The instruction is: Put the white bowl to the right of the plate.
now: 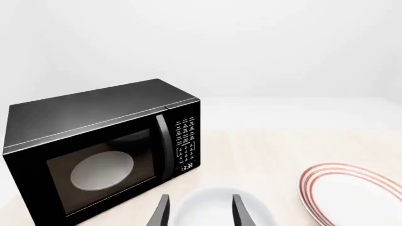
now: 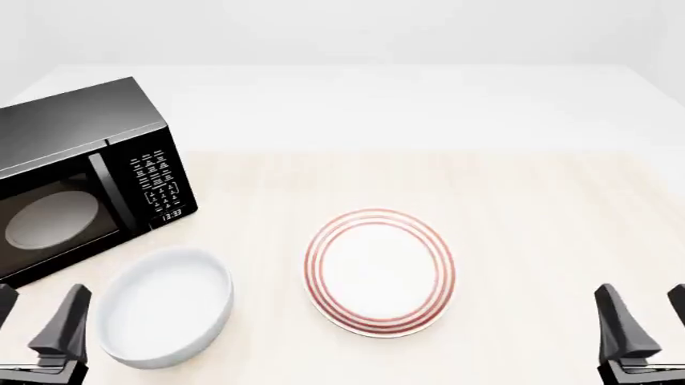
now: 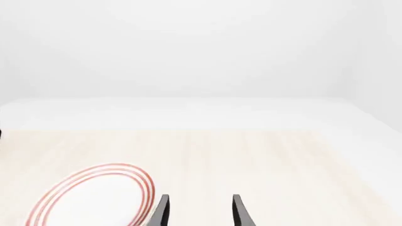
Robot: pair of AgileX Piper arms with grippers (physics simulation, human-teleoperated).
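Front view: white bowl (image 2: 164, 306) sits on the table (image 2: 514, 208) at the near left, upright, plain and deep. The plate (image 2: 379, 271) with red rings lies flat to the bowl's right, near table centre, with a strip of bare table between them. So the bowl is on the plate's left side, not its right. A black microwave (image 2: 80, 176) stands behind the bowl at the far left, door shut, keypad facing inward.

Left tool (image 2: 38, 337) shows at the lower left corner, just beside the bowl's left rim, not touching it as far as can be told. Right tool (image 2: 642, 333) is at the lower right corner, well apart from the plate.

Left wrist view: the 2 dark fingers (image 1: 160, 212) stand spread wide with nothing between them; the bowl's rim (image 1: 217, 207) shows past them. This view also shows the microwave's clock digits and the pale turntable disc behind the glass. Part of the plate appears at the edge.

Right wrist view: fingers (image 3: 161, 211) also spread wide and empty, over bare table; the plate (image 3: 94, 197) is partly in frame. Bowl and microwave are out of this view.
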